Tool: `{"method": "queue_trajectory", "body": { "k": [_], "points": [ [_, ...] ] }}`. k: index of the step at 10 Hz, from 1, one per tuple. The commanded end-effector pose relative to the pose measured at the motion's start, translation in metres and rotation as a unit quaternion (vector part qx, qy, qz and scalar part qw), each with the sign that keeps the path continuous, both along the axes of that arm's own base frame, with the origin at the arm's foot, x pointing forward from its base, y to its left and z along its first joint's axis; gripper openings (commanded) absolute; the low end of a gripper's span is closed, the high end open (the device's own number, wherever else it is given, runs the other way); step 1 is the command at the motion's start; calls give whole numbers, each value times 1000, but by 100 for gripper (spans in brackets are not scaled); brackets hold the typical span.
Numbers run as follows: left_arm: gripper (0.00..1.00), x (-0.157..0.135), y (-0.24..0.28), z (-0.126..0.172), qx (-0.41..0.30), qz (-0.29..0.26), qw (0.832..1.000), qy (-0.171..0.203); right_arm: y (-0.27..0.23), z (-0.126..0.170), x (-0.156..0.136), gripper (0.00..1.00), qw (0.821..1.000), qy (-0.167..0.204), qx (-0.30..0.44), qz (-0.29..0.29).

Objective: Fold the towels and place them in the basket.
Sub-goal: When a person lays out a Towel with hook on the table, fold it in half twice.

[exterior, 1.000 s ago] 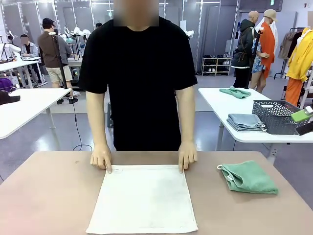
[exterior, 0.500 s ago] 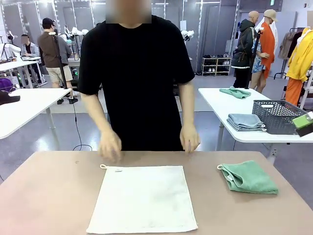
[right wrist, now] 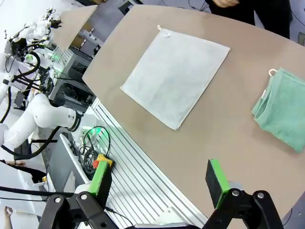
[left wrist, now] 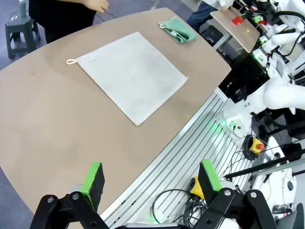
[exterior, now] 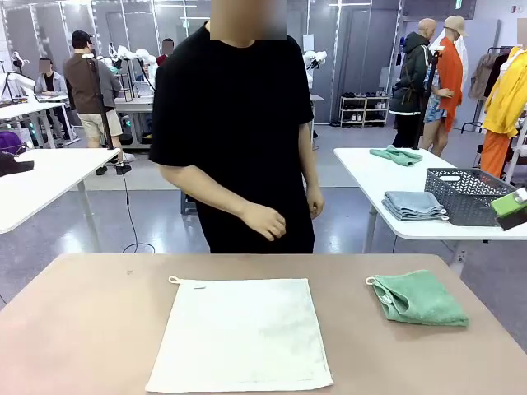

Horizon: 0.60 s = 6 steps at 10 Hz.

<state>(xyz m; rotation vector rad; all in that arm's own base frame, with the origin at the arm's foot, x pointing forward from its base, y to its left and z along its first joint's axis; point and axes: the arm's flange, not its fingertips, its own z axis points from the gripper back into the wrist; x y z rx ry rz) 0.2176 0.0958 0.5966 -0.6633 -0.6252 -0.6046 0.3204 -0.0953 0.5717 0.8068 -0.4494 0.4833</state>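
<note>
The cream towel (exterior: 243, 333) lies spread flat and square in the middle of the bench (exterior: 82, 329), its loop (exterior: 174, 280) at the far left corner. The green towel (exterior: 420, 298) sits apart to its right and looks already folded. The basket (exterior: 465, 193) stands on a white table well beyond the bench, to the right. The person stands at the far side, one hand (exterior: 265, 220) held at the waist and off the bench.

The left gripper (left wrist: 151, 181) hangs high over the bench's near edge, its jaws spread wide with nothing between them. The right gripper (right wrist: 159, 183) is in the same state, wide and empty.

The step in hand appears to be the first fold of the cream towel. It would go best with one gripper on each near corner. Each should come down low and pinch only the hem, so that the pads do not scrape the bench. Both corners should then rise together and travel at an even pace to the far hem. Terry is limp, so an uneven lift would likely skew the fold or drag the whole towel. The corners should land square on the far corners before release.

The front view gives the basket's place and the person's hands. The wrist views look down from above. They give the jaws' spread, and the strip of bare bench between the towel's near hem and the bench's near edge. They also show the ribbed metal frame below that edge. The right wrist view shows the green towel's stacked layers.
</note>
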Motion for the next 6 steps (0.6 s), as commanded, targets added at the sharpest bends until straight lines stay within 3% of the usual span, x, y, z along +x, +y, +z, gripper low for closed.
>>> {"method": "queue_trajectory", "body": {
  "k": [1, 4, 6],
  "points": [
    [100, 2, 1, 3, -2, -2, 1000, -2, 1, 0, 0, 100, 1000, -1, -2, 3],
    [100, 0, 0, 0, 0, 0, 1000, 0, 0, 0, 0, 100, 1000, 0, 0, 0],
    [100, 9, -65, 25, 118, -133, 984, -23, 71, 22, -13, 100, 984, -61, -124, 113]
  ]
}}
